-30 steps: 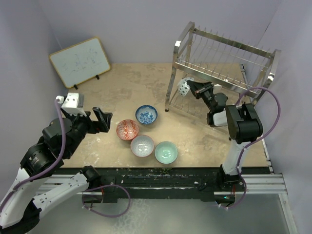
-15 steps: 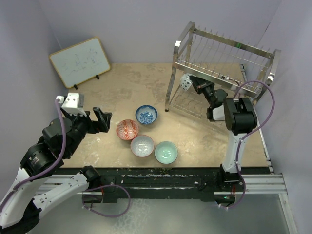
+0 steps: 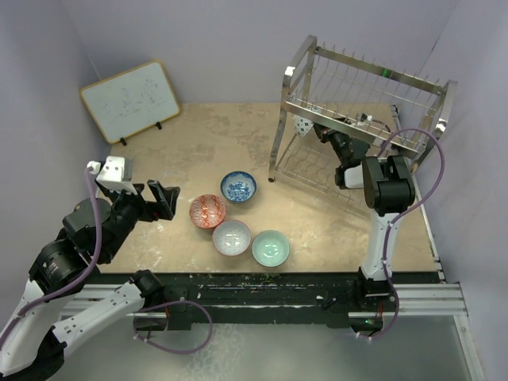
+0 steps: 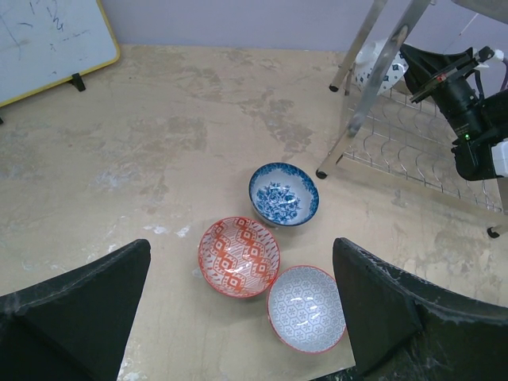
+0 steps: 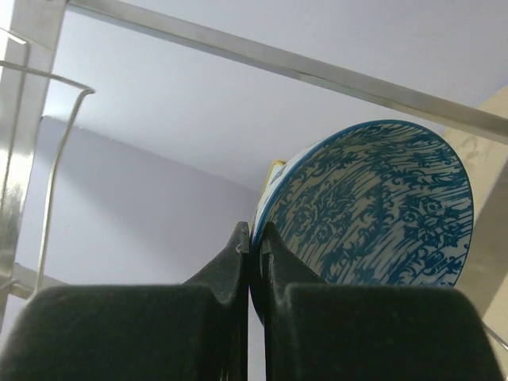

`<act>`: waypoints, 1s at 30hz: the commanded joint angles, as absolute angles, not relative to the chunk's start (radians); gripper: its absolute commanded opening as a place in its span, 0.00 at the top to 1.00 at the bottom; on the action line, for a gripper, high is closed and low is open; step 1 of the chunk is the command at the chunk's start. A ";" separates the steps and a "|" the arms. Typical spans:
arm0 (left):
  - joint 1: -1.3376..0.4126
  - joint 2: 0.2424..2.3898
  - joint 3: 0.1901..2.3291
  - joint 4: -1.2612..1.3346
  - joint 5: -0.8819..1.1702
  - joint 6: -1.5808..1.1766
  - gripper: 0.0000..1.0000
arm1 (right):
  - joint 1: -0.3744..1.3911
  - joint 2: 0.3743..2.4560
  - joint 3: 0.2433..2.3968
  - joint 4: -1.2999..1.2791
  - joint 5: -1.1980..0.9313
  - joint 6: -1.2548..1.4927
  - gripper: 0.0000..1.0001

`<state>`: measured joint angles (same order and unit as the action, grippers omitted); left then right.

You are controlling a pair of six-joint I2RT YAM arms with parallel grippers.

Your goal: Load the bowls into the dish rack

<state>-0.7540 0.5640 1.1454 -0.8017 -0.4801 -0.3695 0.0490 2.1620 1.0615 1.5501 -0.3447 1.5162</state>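
Pinching a blue-and-white bowl point(image 5: 373, 214) by its rim in the right hand point(image 5: 252, 238), with both fingers pressed together on the thin edge. Holding it tipped up on its side at the left end of the dish rack point(image 3: 279, 135), just under the upper tier and above the lower wires, close to the front left leg. Impossible to tell whether touching any wire. Reaching in from the near side, beneath the top tier.

Sitting on the worktop point(image 3: 214, 143), left of the rack and close to it, in a tight cluster of four, all upright with mouths up: a second blue-and-white bowl point(image 3: 238, 186) at the back, a red-orange bowl point(image 3: 208, 210) just beside it to the near left, a grey-white bowl point(image 3: 232, 236) right against the red-orange one, and a mint green bowl point(image 3: 271, 248) just beside the grey-white one.

Hovering to the left of the red-orange bowl with the left hand point(image 3: 161, 200), fingers spread wide apart, gripping nothing.

Propped at the far left of the worktop, away from everything else: a yellow-framed whiteboard point(image 3: 131, 99).
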 commanded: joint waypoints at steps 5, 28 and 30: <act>-0.758 0.543 1.137 -0.763 -0.474 -0.343 0.01 | 0.027 2.211 1.099 1.711 -0.305 1.542 1.00; -0.758 0.561 1.127 -0.741 -0.444 -0.343 0.01 | -0.015 2.247 1.016 1.785 -0.284 1.574 0.77; -0.757 0.558 1.129 -0.741 -0.444 -0.343 0.01 | -0.019 2.228 0.988 1.778 -0.275 1.572 0.77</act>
